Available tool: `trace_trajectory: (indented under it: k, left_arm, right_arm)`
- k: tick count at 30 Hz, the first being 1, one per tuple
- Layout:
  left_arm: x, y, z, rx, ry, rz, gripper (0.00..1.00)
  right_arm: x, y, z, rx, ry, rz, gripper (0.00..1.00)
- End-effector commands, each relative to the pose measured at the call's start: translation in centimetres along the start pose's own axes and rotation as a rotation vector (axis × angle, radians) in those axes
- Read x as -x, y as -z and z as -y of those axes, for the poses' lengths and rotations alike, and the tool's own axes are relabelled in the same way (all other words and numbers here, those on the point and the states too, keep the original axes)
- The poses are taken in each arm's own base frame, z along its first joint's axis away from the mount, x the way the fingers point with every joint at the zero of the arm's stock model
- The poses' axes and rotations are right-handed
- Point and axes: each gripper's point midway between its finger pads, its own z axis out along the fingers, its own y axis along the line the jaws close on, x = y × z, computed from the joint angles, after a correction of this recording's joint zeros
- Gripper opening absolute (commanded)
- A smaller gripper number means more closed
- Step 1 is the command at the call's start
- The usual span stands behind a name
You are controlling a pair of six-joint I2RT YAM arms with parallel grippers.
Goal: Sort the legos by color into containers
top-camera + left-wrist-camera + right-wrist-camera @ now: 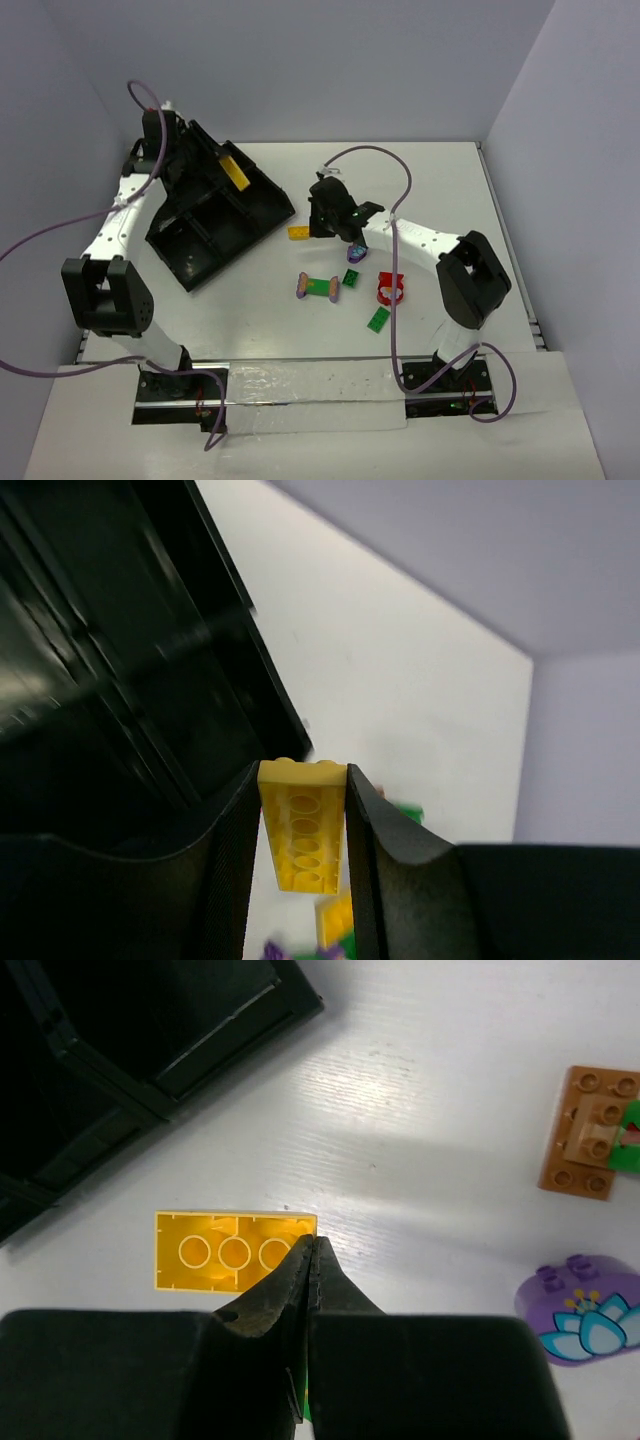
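My left gripper (303, 780) is shut on a yellow brick (303, 830), studs away from the camera, and holds it above the black divided tray (110, 670). In the top view this brick (238, 176) hangs over the tray's (200, 250) far part. My right gripper (313, 1244) is shut with its tips pinching the right end wall of a second yellow brick (215, 1251), held up off the table (298, 233). Only that thin wall is between its tips. A purple flower brick (585, 1310) lies to the right.
On the table near the right arm lie a purple brick (355, 252), a small green plate (352, 277), a purple-ended green bar (320, 287), a red-and-white piece (389, 290) and a green plate (378, 319). A brown plate (588, 1132) with a green piece lies far right.
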Motion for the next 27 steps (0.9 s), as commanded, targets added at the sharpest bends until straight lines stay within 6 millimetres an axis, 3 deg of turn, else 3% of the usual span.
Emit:
trace_trajectory:
  k: [1, 5, 9, 10, 12, 15, 17, 22, 25, 26, 27]
  left_arm:
    - [5.0, -0.5, -3.3, 0.261, -0.032, 0.132, 0.00]
    - [7.7, -3.1, -5.7, 0.400, -0.029, 0.197, 0.00]
    - [10.2, -6.0, -7.0, 0.462, -0.022, 0.277, 0.00]
    - [11.1, -5.7, -6.4, 0.457, -0.019, 0.307, 0.00]
    - [12.0, -7.6, -7.4, 0.492, -0.015, 0.332, 0.00]
    - [12.5, -9.3, -8.1, 0.506, -0.015, 0.352, 0.00]
    - [12.3, -11.6, -9.3, 0.510, -0.017, 0.352, 0.00]
    - [11.4, -15.1, -10.1, 0.470, -0.008, 0.322, 0.00]
    - [10.4, -16.5, -10.4, 0.439, -0.016, 0.281, 0.14]
    - [9.8, -16.9, -10.3, 0.416, -0.018, 0.254, 0.43]
    - [9.4, -17.1, -10.4, 0.409, -0.024, 0.236, 0.60]
  right_arm:
    - [2.5, 2.2, -0.3, 0.016, -0.012, 0.091, 0.00]
    - [2.4, 2.4, -0.6, 0.036, -0.013, 0.089, 0.00]
    - [2.6, 3.0, -1.1, 0.063, -0.007, 0.091, 0.00]
    - [2.8, 3.1, -1.2, 0.068, -0.007, 0.094, 0.00]
    - [2.9, 3.4, -1.4, 0.074, -0.006, 0.096, 0.00]
    - [3.1, 3.7, -1.6, 0.086, -0.003, 0.095, 0.00]
    - [3.2, 4.1, -1.9, 0.098, -0.003, 0.093, 0.00]
    - [3.3, 4.5, -2.7, 0.137, -0.008, 0.092, 0.00]
    - [2.8, 4.4, -3.4, 0.148, 0.006, 0.076, 0.00]
    - [2.7, 4.1, -3.4, 0.138, 0.017, 0.074, 0.00]
    - [2.4, 3.9, -3.4, 0.134, 0.024, 0.067, 0.00]
